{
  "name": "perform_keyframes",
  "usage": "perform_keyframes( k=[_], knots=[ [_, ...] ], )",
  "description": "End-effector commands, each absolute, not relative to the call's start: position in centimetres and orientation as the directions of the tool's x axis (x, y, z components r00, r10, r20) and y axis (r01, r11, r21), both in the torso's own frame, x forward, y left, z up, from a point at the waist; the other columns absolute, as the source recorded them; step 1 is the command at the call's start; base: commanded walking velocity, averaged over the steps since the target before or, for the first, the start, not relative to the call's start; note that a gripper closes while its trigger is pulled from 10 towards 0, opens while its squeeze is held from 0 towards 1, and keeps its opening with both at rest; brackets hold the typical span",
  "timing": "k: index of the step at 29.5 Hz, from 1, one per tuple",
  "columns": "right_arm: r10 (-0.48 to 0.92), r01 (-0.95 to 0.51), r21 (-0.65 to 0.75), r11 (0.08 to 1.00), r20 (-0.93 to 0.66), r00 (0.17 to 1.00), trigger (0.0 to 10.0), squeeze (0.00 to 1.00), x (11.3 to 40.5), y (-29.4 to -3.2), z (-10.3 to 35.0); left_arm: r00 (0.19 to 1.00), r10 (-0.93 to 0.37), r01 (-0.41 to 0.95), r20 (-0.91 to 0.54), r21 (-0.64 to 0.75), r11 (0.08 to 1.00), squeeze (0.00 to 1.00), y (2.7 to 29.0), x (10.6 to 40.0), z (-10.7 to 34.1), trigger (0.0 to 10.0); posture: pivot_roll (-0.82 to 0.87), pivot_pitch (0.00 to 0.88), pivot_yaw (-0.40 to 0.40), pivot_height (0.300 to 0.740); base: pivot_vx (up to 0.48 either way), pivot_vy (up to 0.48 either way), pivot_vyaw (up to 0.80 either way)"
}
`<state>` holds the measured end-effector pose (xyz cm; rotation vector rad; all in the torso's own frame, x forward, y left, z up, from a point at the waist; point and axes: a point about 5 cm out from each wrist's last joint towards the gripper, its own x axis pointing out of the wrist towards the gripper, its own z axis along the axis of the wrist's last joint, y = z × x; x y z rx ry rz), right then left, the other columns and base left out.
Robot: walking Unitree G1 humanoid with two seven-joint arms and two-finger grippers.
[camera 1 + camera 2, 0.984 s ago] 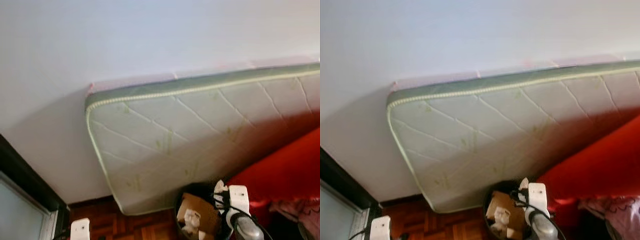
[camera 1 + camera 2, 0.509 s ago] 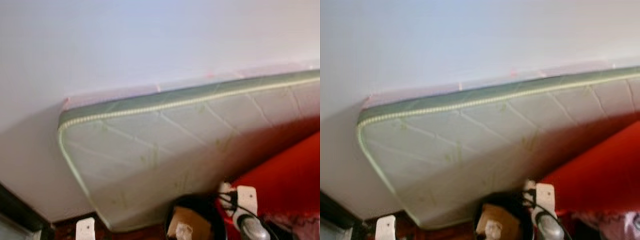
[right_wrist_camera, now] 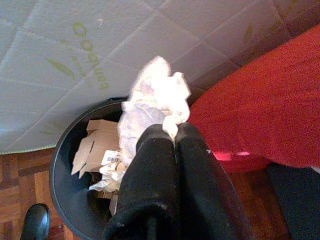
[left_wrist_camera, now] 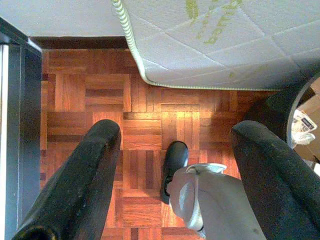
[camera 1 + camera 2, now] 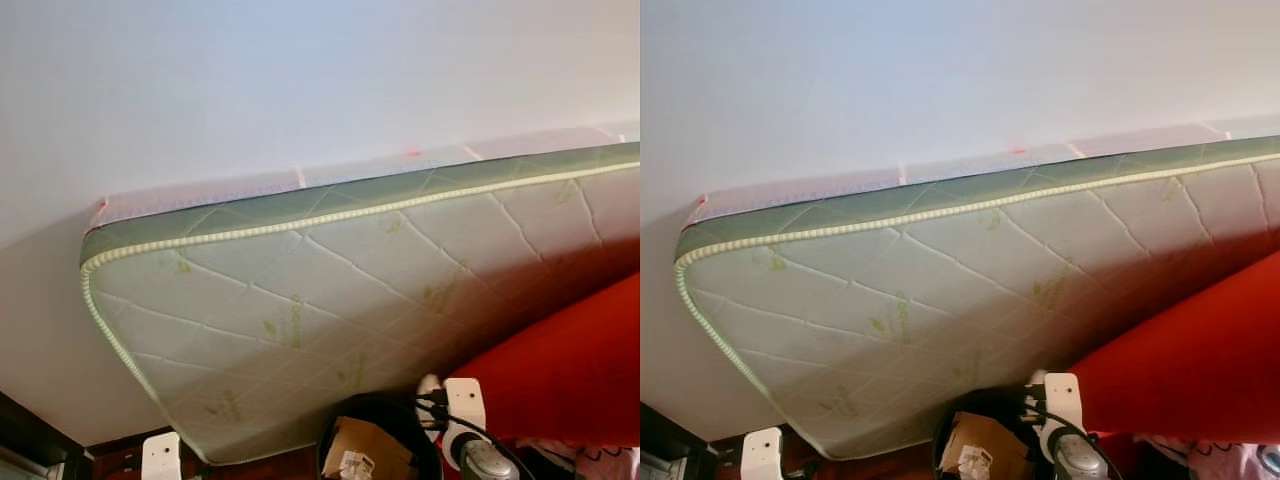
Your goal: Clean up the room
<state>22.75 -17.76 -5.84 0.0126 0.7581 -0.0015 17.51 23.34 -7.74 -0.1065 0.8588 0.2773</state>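
Disposal step in hand, by the look of it: crumpled paper to go into the bin, release not yet made.

Far left, at about 8 o'clock in the head views: dark door frame [image 5: 30, 440] against the white wall [image 5: 250, 90]. Left gripper [image 4: 175, 165] idle, fingers spread wide with nothing between them, over parquet floor [image 4: 100, 100]; below it, a black shoe [image 4: 175, 162] and a grey trouser leg [image 4: 210, 200].

Centre: quilted mattress [image 5: 330, 300] propped slanting against the wall, its lower edge hanging just over the bin's far rim.

At 6 o'clock: black waste bin [image 3: 67, 200], already part-filled with cardboard and paper scraps [image 3: 97, 145]. Right gripper [image 3: 174, 131] pinched shut on a crumpled white paper wad [image 3: 152, 97], poised above the bin's near-right rim.

Next move, as judged: nudge slightly further over the opening, then part the fingers to drop the wad clear of the rim.

Right, at 4 o'clock: red bedding [image 5: 570, 360] pressing close beside the bin; little room on that side, and the mattress overhang crowding the far side.
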Motion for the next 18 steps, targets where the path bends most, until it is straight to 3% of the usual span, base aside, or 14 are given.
perform_keyframes(
  k=[1,5,11,12,13,14,15,18],
  knots=[
    [0.010,0.005,0.020,1.000,-0.700,0.714,10.0,0.00,22.7,-17.5,-6.0,0.610,0.201,-0.290,-0.767,0.020,0.957,0.00,23.4,17.1,-7.9,10.0,0.13,0.023,-0.036,0.740,0.000,0.000,0.00],
    [0.058,-0.027,0.055,0.998,-0.700,0.712,10.0,0.00,22.6,-16.6,-6.1,0.609,0.201,-0.290,-0.767,0.021,0.957,0.00,23.3,17.1,-7.9,10.0,0.13,0.025,-0.036,0.740,0.000,0.000,0.00],
    [0.036,-0.005,0.046,0.999,-0.709,0.704,10.0,0.00,22.0,-17.3,-6.4,0.608,0.200,-0.289,-0.769,0.020,0.957,0.00,23.3,17.0,-8.0,10.0,0.13,0.029,-0.037,0.740,0.000,0.000,0.00],
    [0.039,0.000,0.055,0.998,-0.707,0.707,10.0,0.14,22.0,-17.4,-6.3,0.608,0.200,-0.289,-0.769,0.020,0.957,0.00,23.3,17.0,-8.0,10.0,0.13,0.029,-0.037,0.740,0.000,0.000,0.00],
    [0.039,0.000,0.056,0.998,-0.707,0.706,10.0,0.77,22.0,-17.5,-6.3,0.607,0.200,-0.288,-0.769,0.021,0.957,0.00,23.3,17.0,-8.0,10.0,0.13,0.029,-0.037,0.740,0.000,0.000,0.00],
    [0.040,-0.001,0.056,0.998,-0.707,0.706,10.0,0.77,22.0,-17.6,-6.3,0.607,0.199,-0.288,-0.769,0.021,0.957,0.00,23.3,17.0,-8.0,10.0,0.13,0.029,-0.037,0.740,0.000,0.000,0.00],
    [0.039,-0.001,0.055,0.999,-0.708,0.705,10.0,0.86,22.1,-17.7,-6.3,0.607,0.199,-0.288,-0.770,0.021,0.957,0.00,23.3,17.0,-8.0,10.0,0.13,0.029,-0.037,0.740,0.000,0.000,0.00],
    [0.038,0.000,0.054,0.999,-0.709,0.704,10.0,0.86,22.2,-17.9,-6.2,0.607,0.199,-0.287,-0.769,0.022,0.958,0.00,23.3,17.0,-8.0,10.0,0.13,0.031,-0.036,0.740,0.000,0.000,0.00]
  ],
)
